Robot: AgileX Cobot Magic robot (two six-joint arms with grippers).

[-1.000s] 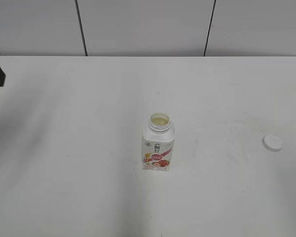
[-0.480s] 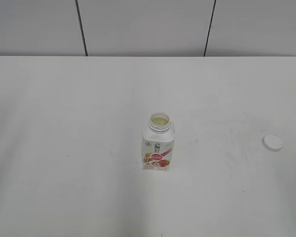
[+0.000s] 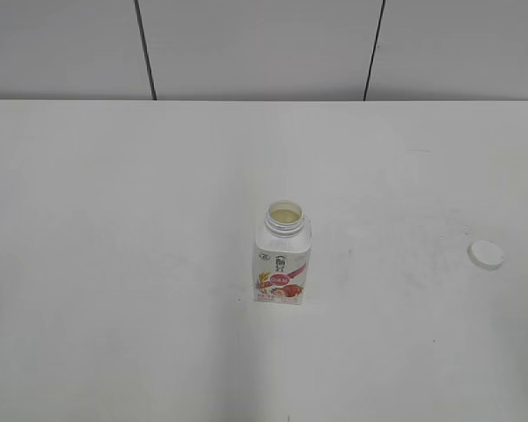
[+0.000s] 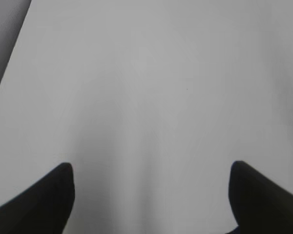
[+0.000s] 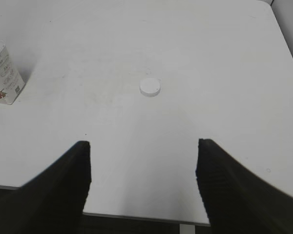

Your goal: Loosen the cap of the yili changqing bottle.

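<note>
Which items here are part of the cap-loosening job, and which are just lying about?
Job items: yili changqing bottle, upright with its neck open; cap, lying apart on the table.
Lying about: nothing else in view besides the open left gripper and right gripper.

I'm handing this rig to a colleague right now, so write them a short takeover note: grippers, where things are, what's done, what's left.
Left gripper: open, empty, over bare table.
Right gripper: open, empty, near the table's edge, pointing toward the cap.
Yili changqing bottle: upright mid-table, neck open, pale liquid visible inside.
Cap: off the bottle, lying flat on the table well to its right, apart from it.
Done: cap is loosened and fully removed.
Left: nothing on the cap; both arms are clear of the objects.
</note>
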